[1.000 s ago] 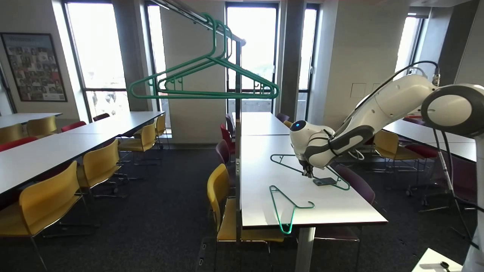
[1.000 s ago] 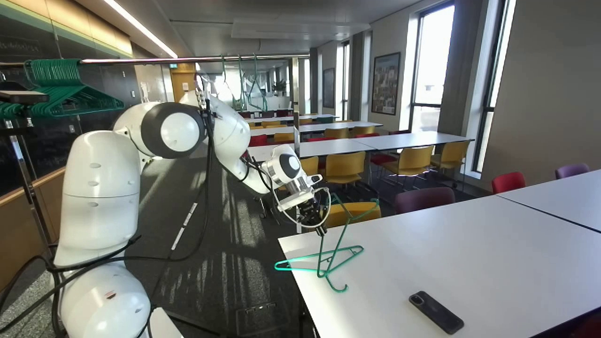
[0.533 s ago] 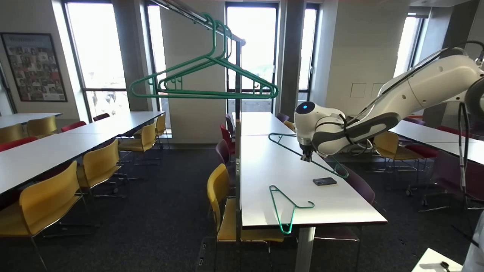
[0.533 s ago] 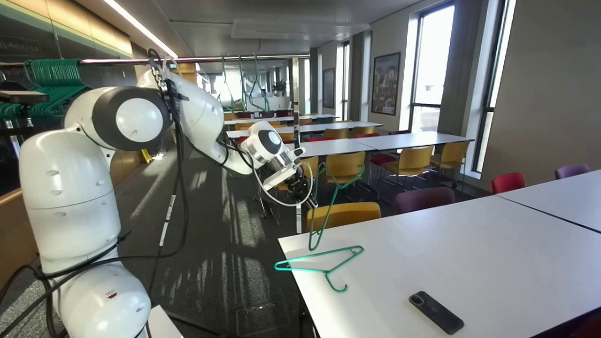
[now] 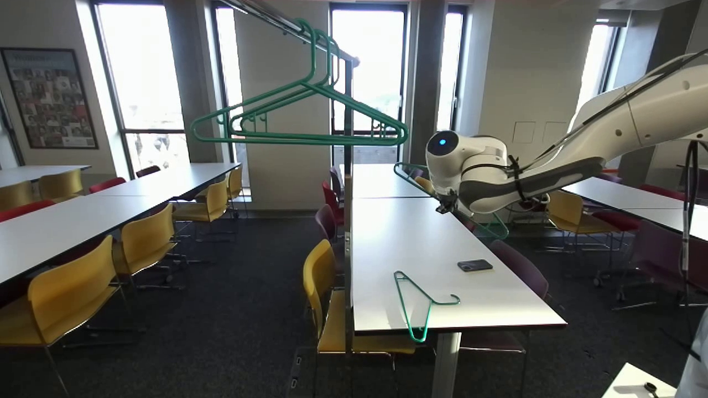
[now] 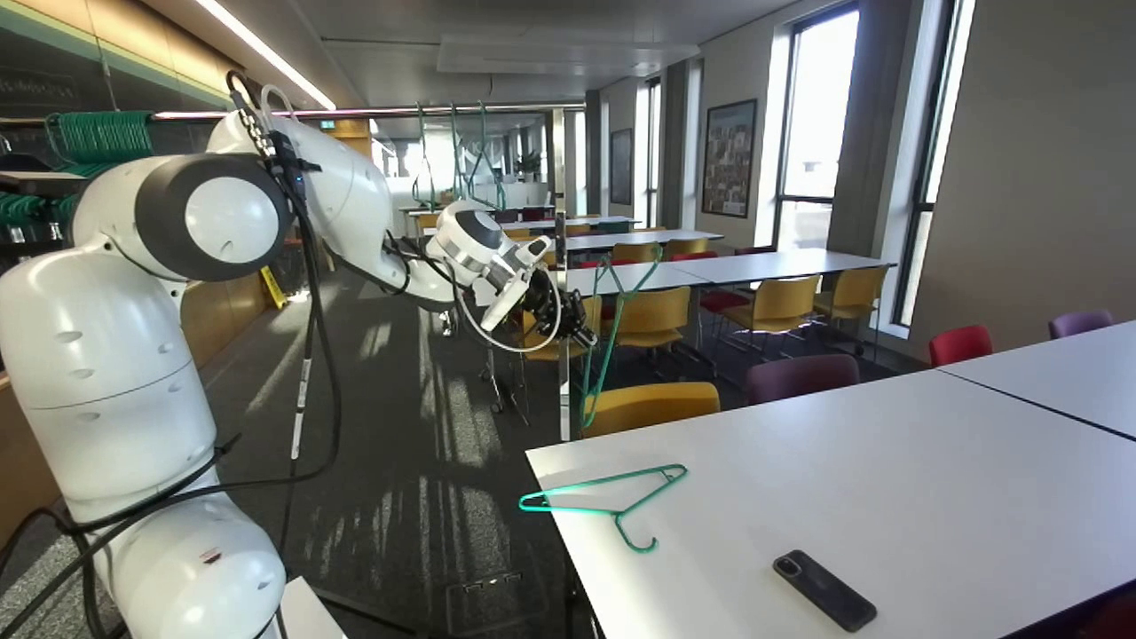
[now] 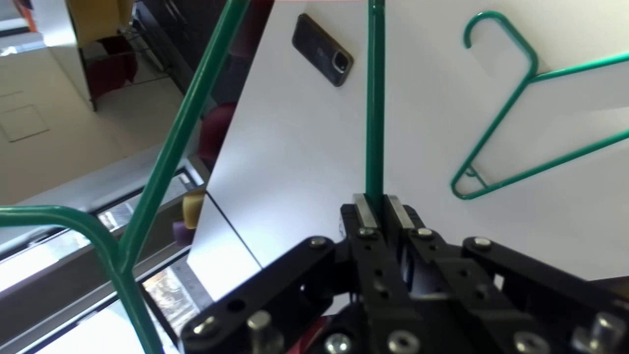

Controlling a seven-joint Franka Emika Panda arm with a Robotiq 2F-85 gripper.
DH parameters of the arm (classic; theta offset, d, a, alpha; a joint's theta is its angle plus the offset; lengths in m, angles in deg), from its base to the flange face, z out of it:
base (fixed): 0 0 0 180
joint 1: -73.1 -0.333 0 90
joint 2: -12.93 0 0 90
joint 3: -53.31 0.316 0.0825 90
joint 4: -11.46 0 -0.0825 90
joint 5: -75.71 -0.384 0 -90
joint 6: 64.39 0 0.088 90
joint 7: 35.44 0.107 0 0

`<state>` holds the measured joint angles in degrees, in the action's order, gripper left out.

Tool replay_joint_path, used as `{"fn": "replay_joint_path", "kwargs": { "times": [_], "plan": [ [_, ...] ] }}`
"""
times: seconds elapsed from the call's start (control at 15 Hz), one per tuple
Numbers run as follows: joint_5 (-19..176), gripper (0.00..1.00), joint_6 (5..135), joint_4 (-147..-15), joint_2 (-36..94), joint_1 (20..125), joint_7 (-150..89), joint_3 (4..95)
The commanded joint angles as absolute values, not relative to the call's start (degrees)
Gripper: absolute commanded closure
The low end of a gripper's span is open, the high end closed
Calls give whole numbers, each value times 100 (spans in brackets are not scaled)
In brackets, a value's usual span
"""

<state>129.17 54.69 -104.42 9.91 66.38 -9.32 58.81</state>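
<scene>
My gripper [image 7: 380, 206] is shut on the long straight bar of a green plastic hanger [image 7: 376, 123], which runs straight out from between the fingertips. The hanger's hook and neck stand off to the left in the wrist view. In both exterior views the gripper [image 5: 446, 208] carries this hanger [image 6: 610, 355] in the air above table height. A second green hanger [image 5: 430, 304] lies flat on the white table [image 6: 887, 479], one corner past the edge. Near it a dark phone [image 6: 825, 590] rests on the tabletop. The fingers cover part of the gripped bar.
A metal clothes rail [image 5: 276, 21] on an upright post [image 5: 348, 221] carries several green hangers [image 5: 301, 85]. A dense bundle of green hangers [image 6: 102, 138] hangs at its far end, behind the arm. Yellow chairs [image 6: 652, 406] and purple chairs [image 5: 520, 271] stand along the table.
The gripper has risen with the held hanger, away from the tabletop, and the arm has drawn back. The hanger on the table and the phone have stayed put.
</scene>
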Motion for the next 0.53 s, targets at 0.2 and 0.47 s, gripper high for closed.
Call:
{"fn": "replay_joint_path", "kwargs": {
  "times": [0.2, 0.47],
  "plan": [
    [14644, 98, 3837, -9515, 1430, 6364, 416, 6414],
    [15062, 98, 2814, -9084, 1724, 6103, 225, 6582]
  ]
}}
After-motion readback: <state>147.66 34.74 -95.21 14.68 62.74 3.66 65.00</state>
